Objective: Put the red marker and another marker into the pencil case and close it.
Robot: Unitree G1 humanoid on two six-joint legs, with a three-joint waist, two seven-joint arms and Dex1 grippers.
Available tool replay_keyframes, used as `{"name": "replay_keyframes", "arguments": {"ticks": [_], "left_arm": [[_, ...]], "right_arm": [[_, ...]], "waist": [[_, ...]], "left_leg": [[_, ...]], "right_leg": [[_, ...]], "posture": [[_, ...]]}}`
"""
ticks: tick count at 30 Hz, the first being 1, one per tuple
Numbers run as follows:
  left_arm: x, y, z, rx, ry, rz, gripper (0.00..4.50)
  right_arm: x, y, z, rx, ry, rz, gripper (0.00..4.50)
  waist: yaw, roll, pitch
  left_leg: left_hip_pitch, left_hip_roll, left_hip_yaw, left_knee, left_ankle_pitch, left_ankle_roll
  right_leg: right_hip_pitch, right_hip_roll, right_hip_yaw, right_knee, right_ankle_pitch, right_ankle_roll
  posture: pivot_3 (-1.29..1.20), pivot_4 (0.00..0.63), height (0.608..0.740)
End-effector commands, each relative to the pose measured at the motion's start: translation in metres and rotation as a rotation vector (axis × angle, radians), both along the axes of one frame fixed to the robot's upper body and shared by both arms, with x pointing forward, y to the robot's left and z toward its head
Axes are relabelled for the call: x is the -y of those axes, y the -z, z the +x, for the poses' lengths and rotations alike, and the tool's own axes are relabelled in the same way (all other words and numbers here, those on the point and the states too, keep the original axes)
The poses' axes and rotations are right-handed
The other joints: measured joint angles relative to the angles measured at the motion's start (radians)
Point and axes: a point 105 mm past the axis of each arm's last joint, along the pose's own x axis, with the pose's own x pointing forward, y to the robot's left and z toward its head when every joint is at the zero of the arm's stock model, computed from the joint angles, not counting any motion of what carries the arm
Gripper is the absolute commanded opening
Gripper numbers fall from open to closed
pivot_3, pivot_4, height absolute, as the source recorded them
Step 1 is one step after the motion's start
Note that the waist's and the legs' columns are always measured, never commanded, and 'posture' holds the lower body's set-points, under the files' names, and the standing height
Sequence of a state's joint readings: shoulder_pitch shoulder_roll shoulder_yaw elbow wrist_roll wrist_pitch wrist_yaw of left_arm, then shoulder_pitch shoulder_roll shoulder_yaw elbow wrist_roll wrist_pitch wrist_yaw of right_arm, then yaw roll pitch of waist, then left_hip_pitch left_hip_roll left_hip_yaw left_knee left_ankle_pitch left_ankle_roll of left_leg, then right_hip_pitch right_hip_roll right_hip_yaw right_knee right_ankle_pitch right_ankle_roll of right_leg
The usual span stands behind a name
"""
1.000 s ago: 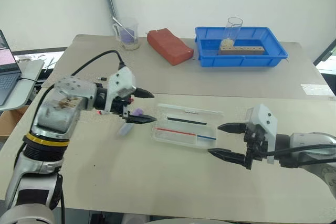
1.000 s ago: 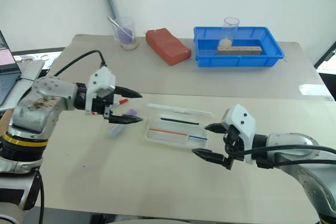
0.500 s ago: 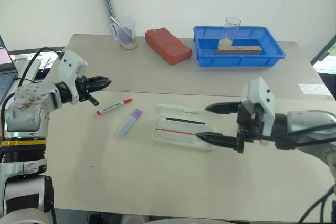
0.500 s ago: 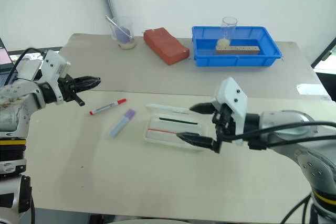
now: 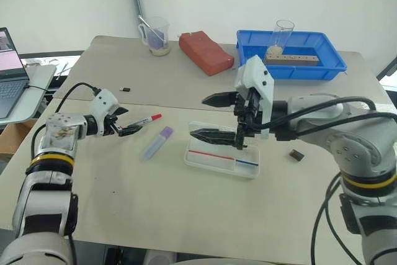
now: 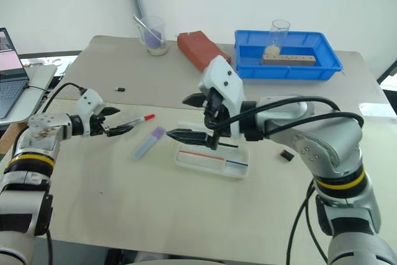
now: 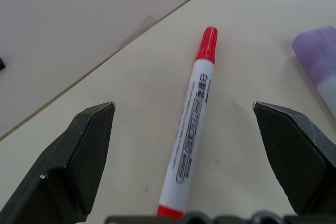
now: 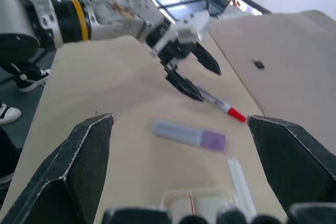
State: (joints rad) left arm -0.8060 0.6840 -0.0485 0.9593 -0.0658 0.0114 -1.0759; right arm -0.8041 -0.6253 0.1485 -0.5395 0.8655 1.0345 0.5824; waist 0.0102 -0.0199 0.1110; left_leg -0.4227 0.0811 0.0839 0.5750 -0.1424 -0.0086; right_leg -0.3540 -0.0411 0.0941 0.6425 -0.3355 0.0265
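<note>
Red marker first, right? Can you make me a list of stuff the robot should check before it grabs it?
1. Left gripper open wide enough: ok, its fingers stand far apart.
2. Red marker lined up between them: ok, it lies on the table, tail end nearest the gripper, red cap pointing away.
3. Marker already gripped: not ok, neither finger touches it.
4. Purple highlighter out of the way: ok, it lies apart from the red marker.
5. Pencil case open to take it: ok, the lid is up, with a thin red stick and a thin blue stick inside.
6. Right gripper clear of the case: not ok, it hangs open right over it.
</note>
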Motion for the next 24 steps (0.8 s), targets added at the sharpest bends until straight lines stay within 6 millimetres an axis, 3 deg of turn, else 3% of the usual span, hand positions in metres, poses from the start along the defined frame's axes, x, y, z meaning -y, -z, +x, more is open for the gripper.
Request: {"name": "replay_keyframes", "arguments": {"ticks": [1,2,5,11,13,16,20,24], "left_arm": [[0.001,0.007,0.001,-0.023,0.021,0.028,4.48],[0.002,0.01,0.0,-0.041,0.033,0.027,4.48],[0.0,0.01,0.0,-0.078,0.012,-0.02,3.66],[-0.009,0.017,-0.005,-0.118,-0.003,0.011,0.81],[-0.011,0.02,-0.006,-0.123,-0.005,0.025,0.11],[-0.012,0.013,-0.004,-0.096,-0.012,0.012,0.12],[-0.012,-0.019,0.002,-0.001,-0.003,-0.027,0.12],[0.0,-0.049,-0.014,0.065,0.121,-0.021,0.12]], "right_arm": [[-0.004,-0.011,-0.001,0.045,0.002,0.015,4.5],[-0.003,-0.012,-0.001,0.046,0.003,0.014,4.5],[0.0,-0.011,-0.001,0.047,0.02,0.006,4.5],[0.003,-0.011,0.0,0.047,0.04,0.003,4.5],[0.003,-0.011,0.0,0.049,0.042,0.001,4.5],[0.005,-0.01,0.0,0.054,0.047,0.002,4.5],[0.016,-0.007,-0.003,0.078,0.06,-0.003,4.5],[0.036,0.001,-0.012,0.064,0.081,-0.025,4.5]], "waist": [[-0.001,0.0,0.0],[-0.003,0.0,0.0],[-0.008,0.0,0.0],[-0.013,0.0,0.0],[-0.014,0.0,-0.001],[-0.016,0.0,-0.001],[-0.017,0.0,0.0],[-0.017,0.0,0.0]], "left_leg": [[0.0,0.0,0.0,0.0,0.0,0.0],[0.0,0.0,0.0,0.0,0.0,0.0],[0.0,0.001,0.0,0.0,0.0,0.0],[0.001,0.002,0.0,0.0,0.0,0.0],[0.001,0.002,0.0,0.0,0.0,0.0],[0.001,0.002,0.0,0.0,0.0,0.0],[0.0,0.002,0.0,0.0,0.0,0.0],[0.0,0.002,0.0,0.0,0.0,0.0]], "right_leg": [[0.0,0.0,0.0,0.0,0.0,0.0],[0.0,0.0,0.0,0.001,0.0,0.0],[-0.001,0.001,0.0,0.001,0.0,0.0],[-0.001,0.002,-0.001,0.003,0.0,0.0],[-0.001,0.002,-0.001,0.003,0.0,0.0],[-0.001,0.002,-0.001,0.003,0.0,0.0],[-0.001,0.002,-0.001,0.003,0.0,0.0],[-0.001,0.002,-0.001,0.002,0.0,0.0]], "posture": [[0.0,0.15,0.74],[0.0,0.15,0.74],[0.0,0.15,0.74],[0.0,0.15,0.74],[0.0,0.15,0.74],[0.0,0.15,0.74],[0.0,0.15,0.74],[0.0,0.15,0.74]]}}
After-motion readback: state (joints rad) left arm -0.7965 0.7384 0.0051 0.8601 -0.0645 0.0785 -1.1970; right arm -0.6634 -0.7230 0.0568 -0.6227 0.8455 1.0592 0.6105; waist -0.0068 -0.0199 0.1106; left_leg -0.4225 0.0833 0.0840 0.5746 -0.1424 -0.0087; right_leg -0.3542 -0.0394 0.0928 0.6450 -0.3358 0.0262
